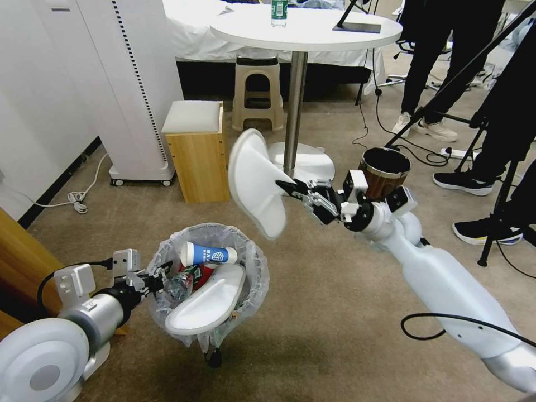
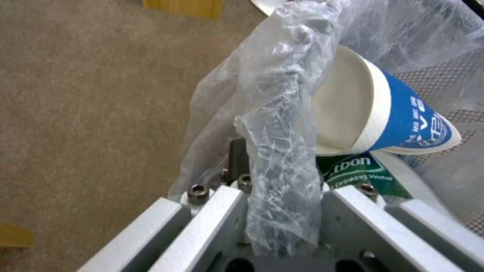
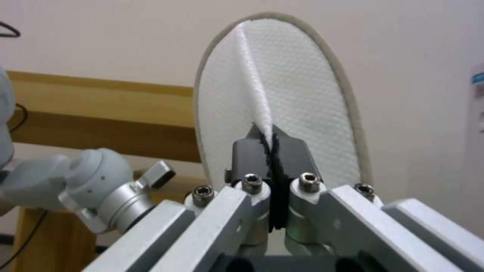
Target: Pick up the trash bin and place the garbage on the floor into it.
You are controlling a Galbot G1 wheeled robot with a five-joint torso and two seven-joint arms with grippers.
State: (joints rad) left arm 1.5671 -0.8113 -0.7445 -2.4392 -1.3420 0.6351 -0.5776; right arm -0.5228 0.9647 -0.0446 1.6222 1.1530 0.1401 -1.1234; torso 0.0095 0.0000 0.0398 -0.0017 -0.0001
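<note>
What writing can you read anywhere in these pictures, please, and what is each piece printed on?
"tbon" and "Drinking Water": green bottle label in the trash bin, first letters hidden.
White print on the blue paper cup: too blurred to read.
Label on the table's bottle: too small to read.
</note>
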